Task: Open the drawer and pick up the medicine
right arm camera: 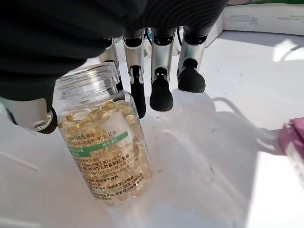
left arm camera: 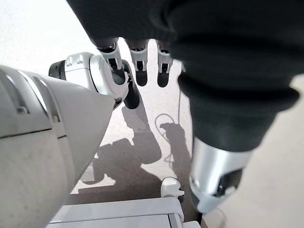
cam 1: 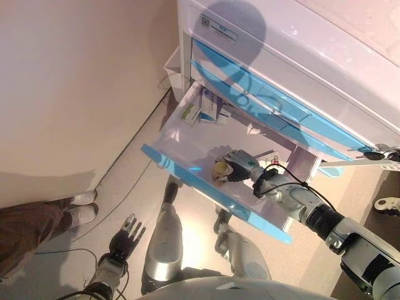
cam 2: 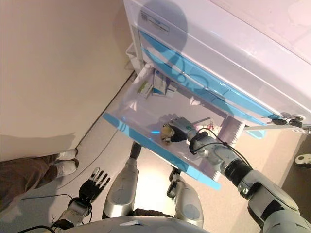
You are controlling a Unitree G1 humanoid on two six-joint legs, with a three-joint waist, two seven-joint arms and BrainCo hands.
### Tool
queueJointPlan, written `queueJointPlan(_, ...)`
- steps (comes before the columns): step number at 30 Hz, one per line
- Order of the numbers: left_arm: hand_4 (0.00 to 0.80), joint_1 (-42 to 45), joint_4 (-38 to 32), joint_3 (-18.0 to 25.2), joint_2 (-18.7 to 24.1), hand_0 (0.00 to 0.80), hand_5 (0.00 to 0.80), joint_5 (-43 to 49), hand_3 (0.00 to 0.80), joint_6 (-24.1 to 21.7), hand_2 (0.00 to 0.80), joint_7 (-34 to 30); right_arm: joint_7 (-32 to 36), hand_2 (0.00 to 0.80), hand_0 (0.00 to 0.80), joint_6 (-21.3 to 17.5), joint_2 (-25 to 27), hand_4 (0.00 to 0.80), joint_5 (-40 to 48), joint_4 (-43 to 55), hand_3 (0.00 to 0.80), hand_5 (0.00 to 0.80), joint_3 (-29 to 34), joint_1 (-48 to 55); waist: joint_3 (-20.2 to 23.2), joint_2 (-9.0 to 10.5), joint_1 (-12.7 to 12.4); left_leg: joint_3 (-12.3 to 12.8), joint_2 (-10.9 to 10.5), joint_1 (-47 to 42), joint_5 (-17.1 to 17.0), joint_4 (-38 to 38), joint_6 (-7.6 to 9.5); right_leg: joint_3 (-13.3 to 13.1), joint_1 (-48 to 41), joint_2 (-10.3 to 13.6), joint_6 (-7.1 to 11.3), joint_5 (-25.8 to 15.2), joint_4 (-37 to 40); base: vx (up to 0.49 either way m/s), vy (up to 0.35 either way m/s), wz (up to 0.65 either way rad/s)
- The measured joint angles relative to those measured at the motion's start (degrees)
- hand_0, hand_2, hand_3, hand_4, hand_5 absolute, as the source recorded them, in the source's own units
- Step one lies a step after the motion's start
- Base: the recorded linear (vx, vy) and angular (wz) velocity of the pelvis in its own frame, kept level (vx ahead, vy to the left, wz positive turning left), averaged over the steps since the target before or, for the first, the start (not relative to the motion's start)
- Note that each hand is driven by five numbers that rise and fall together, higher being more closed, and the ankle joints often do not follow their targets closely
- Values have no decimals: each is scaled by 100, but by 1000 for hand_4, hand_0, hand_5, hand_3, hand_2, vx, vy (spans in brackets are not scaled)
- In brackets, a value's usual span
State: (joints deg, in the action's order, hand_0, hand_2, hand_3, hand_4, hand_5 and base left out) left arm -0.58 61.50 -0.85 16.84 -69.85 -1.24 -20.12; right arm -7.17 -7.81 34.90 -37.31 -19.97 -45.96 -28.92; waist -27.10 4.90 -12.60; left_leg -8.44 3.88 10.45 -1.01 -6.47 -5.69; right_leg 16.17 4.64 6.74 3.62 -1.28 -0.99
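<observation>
The cabinet's lower drawer [cam 1: 187,140] stands pulled out, its blue front [cam 1: 206,184] toward me. A clear medicine bottle [right arm camera: 107,142] full of yellow capsules, with a clear cap, stands tilted on the drawer's white floor, also seen as the bottle [cam 1: 220,170] from the head. My right hand [cam 1: 240,164] reaches into the drawer over it. The bottle sits between the thumb and the half-bent fingers [right arm camera: 160,90], which are closed round it. My left hand [cam 1: 128,231] hangs low by the floor, fingers straight, holding nothing.
Several medicine boxes [cam 1: 206,109] lie at the drawer's back left corner. A pink packet [right arm camera: 292,142] lies beside my right hand. The white cabinet [cam 1: 281,56] has more blue-fronted drawers above. A person's shoes [cam 1: 81,206] stand on the floor at the left, by the wall.
</observation>
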Motion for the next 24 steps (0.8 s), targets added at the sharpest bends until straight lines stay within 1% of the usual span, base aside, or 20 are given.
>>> queueJointPlan(8, 0, -9, -3, 1, 0, 0, 0, 0, 0, -1, 0, 7, -7, 800, 800, 2, 9, 800, -18, 12, 800, 800, 2, -13, 0, 0, 3, 1, 1, -4, -1, 1, 1, 0, -5, -2, -1, -1, 0, 0, 0, 0)
queueJointPlan(11, 0, -9, -6, 4, 0, 0, 0, 1, 0, -2, 0, 12, -14, 800, 800, 6, 84, 800, -105, 160, 800, 800, 13, -30, 0, 0, 5, 3, 2, -10, -1, 3, 1, -4, -9, -2, -1, -1, 0, 0, 0, 0)
queueJointPlan(14, 0, -9, -20, 9, -4, 0, 0, 2, 0, -5, 0, 31, -6, 800, 800, 8, 386, 800, -107, 822, 800, 800, 58, -30, 1, 1, 10, 10, 4, -31, -2, 15, 1, -17, -17, -3, -2, -2, 0, 7, -3, -1)
queueJointPlan(16, 0, -8, -62, 11, -20, 0, 0, 3, 0, -10, 0, 65, 29, 800, 800, 6, 570, 800, -105, 1387, 800, 800, 237, -27, 1, 5, 20, 44, 11, -125, -11, 65, 2, -69, -61, -5, -2, -2, 2, 33, 0, -8)
queueJointPlan(18, 0, 17, -148, 13, -54, 0, 0, 3, 0, -14, 0, 89, 168, 800, 800, 8, 719, 800, -92, 2043, 800, 800, 545, -27, 3, 15, 34, 105, 15, -259, -13, 125, 4, -137, -134, -5, -2, -2, 6, 40, 7, -13)
queueJointPlan(21, 0, 17, -251, 29, -79, 0, 0, 4, 0, -18, 0, 121, 430, 800, 800, -72, 909, 800, -19, 2962, 800, 800, 1092, -16, 17, 63, 118, 154, 23, -403, -21, 192, 10, -187, -215, -5, -1, -1, 7, 46, 21, -9)
queueJointPlan(24, 0, 31, -316, 65, -98, 0, 0, 8, 0, -21, 0, 202, 754, 800, 800, -237, 996, 800, 279, 3512, 800, 800, 1487, 45, 85, 169, 215, 227, 26, -456, -21, 215, 12, -291, -210, -3, 4, -5, 3, 38, 29, -13)
